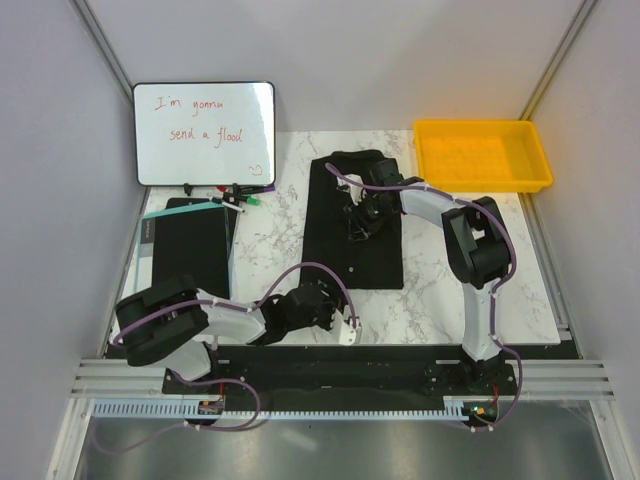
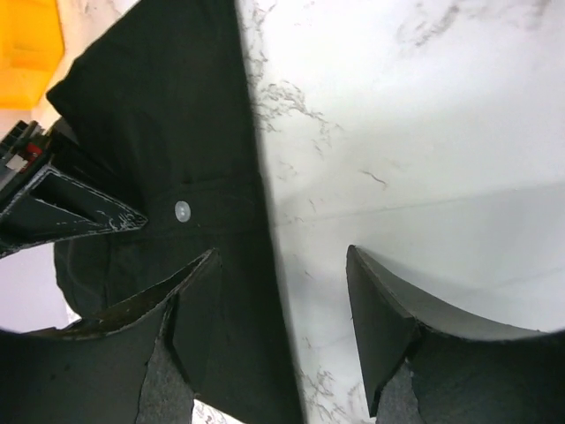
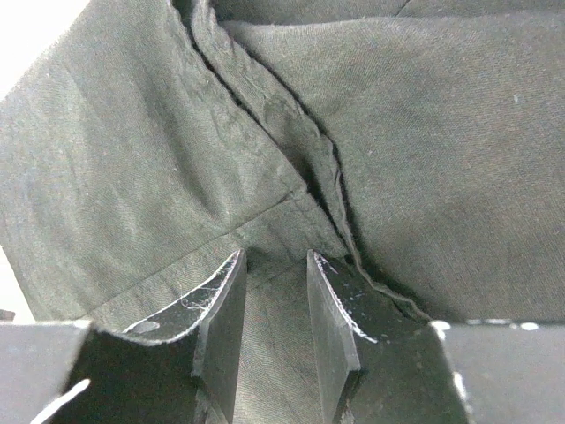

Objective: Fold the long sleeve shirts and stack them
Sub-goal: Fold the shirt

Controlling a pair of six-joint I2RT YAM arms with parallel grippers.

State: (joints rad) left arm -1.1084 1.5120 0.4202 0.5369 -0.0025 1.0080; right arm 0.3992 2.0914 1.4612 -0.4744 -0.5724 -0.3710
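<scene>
The shirt is being worked by the half-closed right tool, though whether it is gripping cannot be told; the left tool is being held open, empty. Edges need squaring before creasing.

Back left there's a small whiteboard propped against the wall, with "I'm gonna send a flood" scrawled on it in red. A few markers are scattered on the worktop right at its foot, one with a green cap. Just in front of those lies a flat black board with a pale teal strip down its right edge. A yellow plastic bin sits at the far right corner. The worktop itself is white marble-look with grey veins.
</scene>
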